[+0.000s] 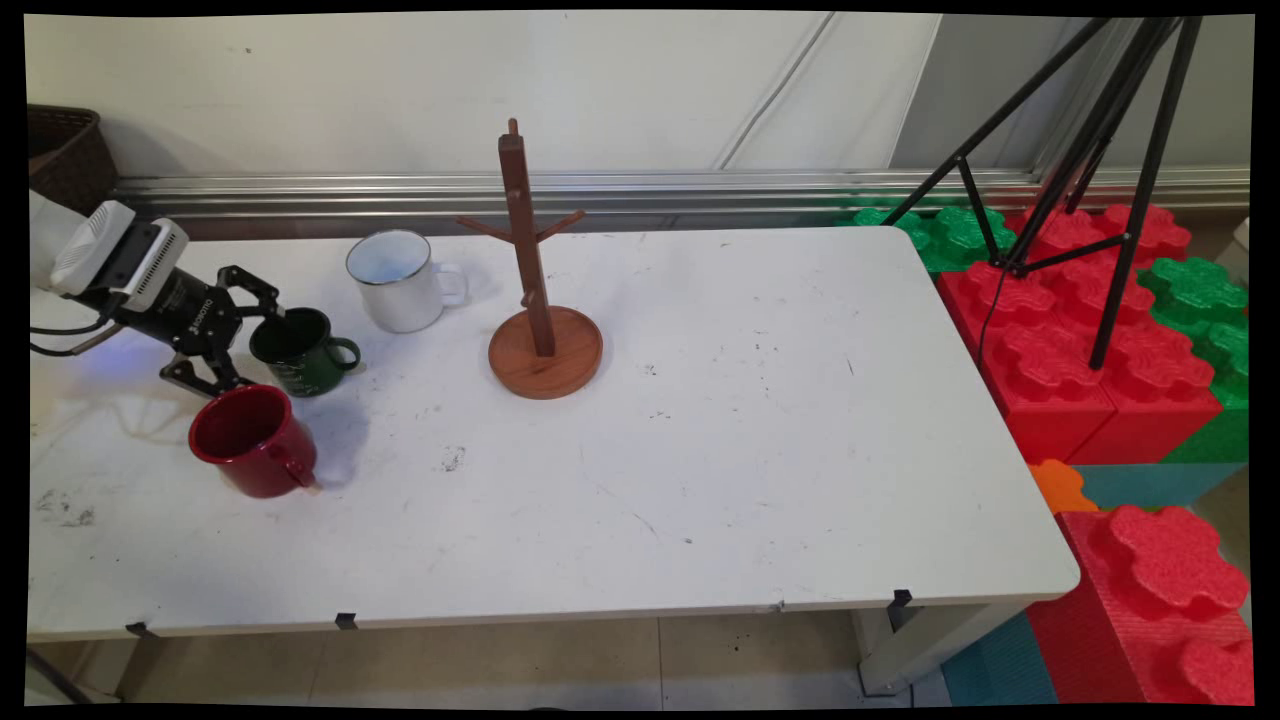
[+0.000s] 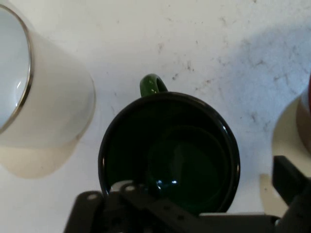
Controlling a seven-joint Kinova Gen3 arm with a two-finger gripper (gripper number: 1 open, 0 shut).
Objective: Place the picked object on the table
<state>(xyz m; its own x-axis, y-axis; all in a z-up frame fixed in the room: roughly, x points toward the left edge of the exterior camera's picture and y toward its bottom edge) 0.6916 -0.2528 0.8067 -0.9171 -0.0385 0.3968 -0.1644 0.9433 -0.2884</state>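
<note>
Green mug (image 1: pixel 303 352) sits near worktop's left edge, handle away from the gripper (image 1: pixel 240 340). Fingers spread wide, holding nothing: one at the green rim, the other just beside the red mug (image 1: pixel 255 440) (contact unclear). Risk: the lower finger nudges or tips red mug; white mug (image 1: pixel 397 280) close behind.

A white ribbed wrist block carries a black gripper (image 1: pixel 248 342) with small white lettering and black cables.
</note>
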